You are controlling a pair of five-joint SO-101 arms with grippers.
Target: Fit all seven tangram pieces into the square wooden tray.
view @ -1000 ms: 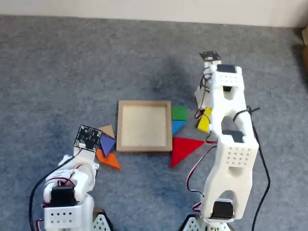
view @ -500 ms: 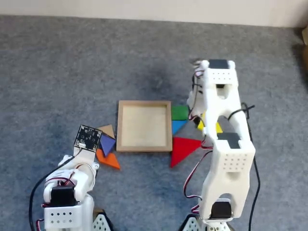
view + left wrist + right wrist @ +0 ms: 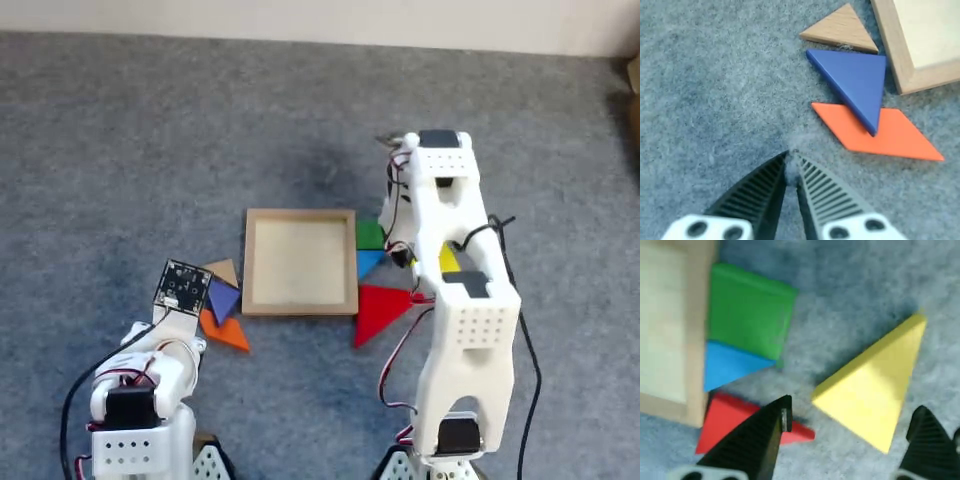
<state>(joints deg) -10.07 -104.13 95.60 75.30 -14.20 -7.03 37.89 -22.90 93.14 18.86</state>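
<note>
Square wooden tray (image 3: 300, 213) empty, nothing fitted, all seven to go. My right claw (image 3: 852, 412) hangs wide over the yellow triangular block (image 3: 875, 400); my left claw (image 3: 792, 157) is pinched shut.

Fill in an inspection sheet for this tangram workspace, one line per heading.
Surface: grey carpet, flat.
Job's things: wooden tray holds no pieces. Green square, light blue triangle and red triangle lie by one side, yellow triangle farther out. On the opposite side lie the tan triangle and the dark blue triangle, which overlaps the orange parallelogram.
Clutter: nothing seen.
Grippers: left gripper shut over bare carpet; right gripper open, fingers either side of the yellow triangle.
Cables: black cables loop beside the arms, clear of the pieces.
Surroundings: pale strip beyond the carpet.
</note>
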